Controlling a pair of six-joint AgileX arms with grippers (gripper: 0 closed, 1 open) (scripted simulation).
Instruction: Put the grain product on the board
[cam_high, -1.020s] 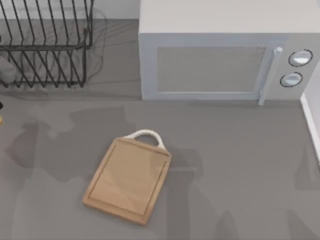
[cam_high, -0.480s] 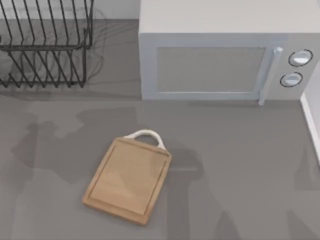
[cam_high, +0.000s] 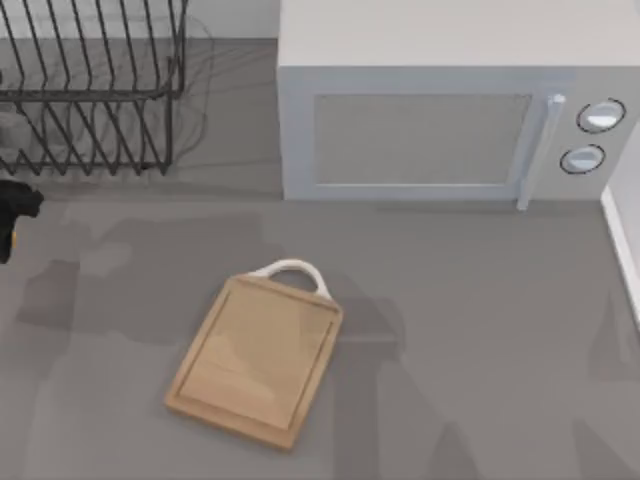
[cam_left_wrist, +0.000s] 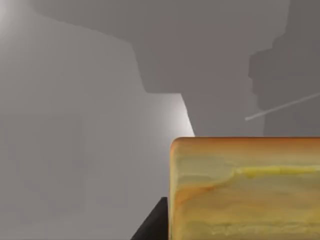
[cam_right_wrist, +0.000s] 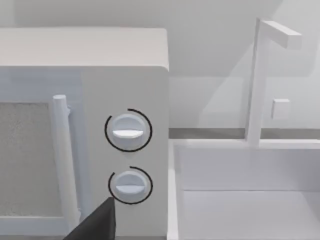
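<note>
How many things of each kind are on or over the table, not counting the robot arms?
Wooden board: 1
Microwave: 1
Wire dish rack: 1
Grain product, seen close in the left wrist view: 1
Total: 4

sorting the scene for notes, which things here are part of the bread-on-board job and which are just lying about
Job:
bread chunk, at the left gripper
wooden board

Lying about:
microwave
wire rack
sink
</note>
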